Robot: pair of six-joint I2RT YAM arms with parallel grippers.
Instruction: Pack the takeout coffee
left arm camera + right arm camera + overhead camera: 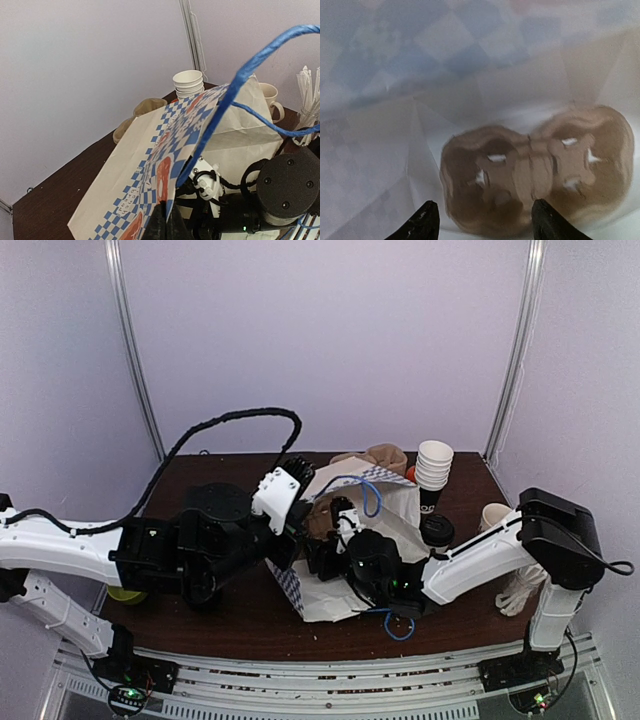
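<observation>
The takeout coffee [436, 530] stands on the table right of the paper bag [385, 502], its black lid facing up, with no gripper on it. My left gripper [167, 220] is shut on the top edge of the blue-checkered bag [145, 165] and holds its mouth up. My right gripper [484, 222] is inside the bag and open, with nothing between its black fingertips [422, 222]. A brown pulp cup carrier [535, 175] lies on the bag's floor just ahead of them. In the top view the right fingers are visible in the bag's open mouth.
A stack of lidless paper cups [433, 465] stands behind the coffee, and a cream mug [495, 517] sits to its right. Wrapped straws [517, 592] lie by the right arm's base. More brown carriers [385, 455] sit behind the bag. A blue cord handle [240, 80] arches over the bag's mouth.
</observation>
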